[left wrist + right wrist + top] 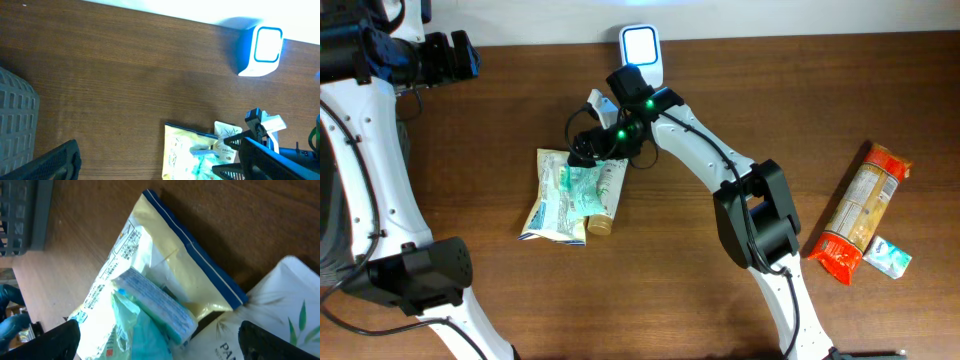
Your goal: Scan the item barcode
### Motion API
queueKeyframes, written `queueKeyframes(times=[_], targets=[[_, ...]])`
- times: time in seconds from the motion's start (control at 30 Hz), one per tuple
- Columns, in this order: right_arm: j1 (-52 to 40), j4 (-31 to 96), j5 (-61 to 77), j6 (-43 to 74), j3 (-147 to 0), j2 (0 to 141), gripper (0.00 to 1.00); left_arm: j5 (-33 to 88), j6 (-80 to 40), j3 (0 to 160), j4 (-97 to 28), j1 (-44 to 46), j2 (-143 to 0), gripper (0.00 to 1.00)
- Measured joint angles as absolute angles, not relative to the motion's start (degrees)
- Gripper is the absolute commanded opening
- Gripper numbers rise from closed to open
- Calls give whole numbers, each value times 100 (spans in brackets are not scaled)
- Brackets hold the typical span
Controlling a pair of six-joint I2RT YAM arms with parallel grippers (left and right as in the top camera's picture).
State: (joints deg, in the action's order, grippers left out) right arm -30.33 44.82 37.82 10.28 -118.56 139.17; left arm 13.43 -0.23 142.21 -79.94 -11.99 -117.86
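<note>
Below the right jaws, teal packet (142, 330)

We see smooth white links and boxy black joints (755, 215) on the right arm (695, 148), with two green lights (620, 135) and looping black cables (578, 135) at its wrist. The right gripper (160, 337) has matte black fingers (280, 340). The left arm (355, 170) matches in white and black.
</note>
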Motion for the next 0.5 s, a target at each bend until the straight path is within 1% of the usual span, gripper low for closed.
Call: queueKeyframes(times=[0.03,0.07,0.13,0.27,0.3,0.33,0.43,0.5], targets=[[-3033,4534,3782,982,-11856,13917,96,1343,-23,14221,-7994,-1199,-11786,99],[-3033,4598,3785,937,-11856,13917,91,1343,-23,14221,-7994,-1199,-11786,99],[-3033,4659,3782,854,-11848,13917,79,1343,-23,14221,-7994,-1199,-11786,99],[-3061,4635,3782,687,-11786,13917,76,1343,-23,14221,-7994,-1199,-11786,99],[-3100,4541,3767,622,-11747,13917,69,1343,-23,14221,-7992,-1199,-11786,99],[-3146,4525,3752,596,-11701,13917,59,1343,-23,14221,-7994,-1199,-11786,99],[-3236,4523,3699,541,-11590,13917,4,1343,-23,14221,-7994,-1199,-11786,99],[-3232,4501,3745,545,-11590,13917,4,1343,-23,14221,-7992,-1199,-11786,99]])
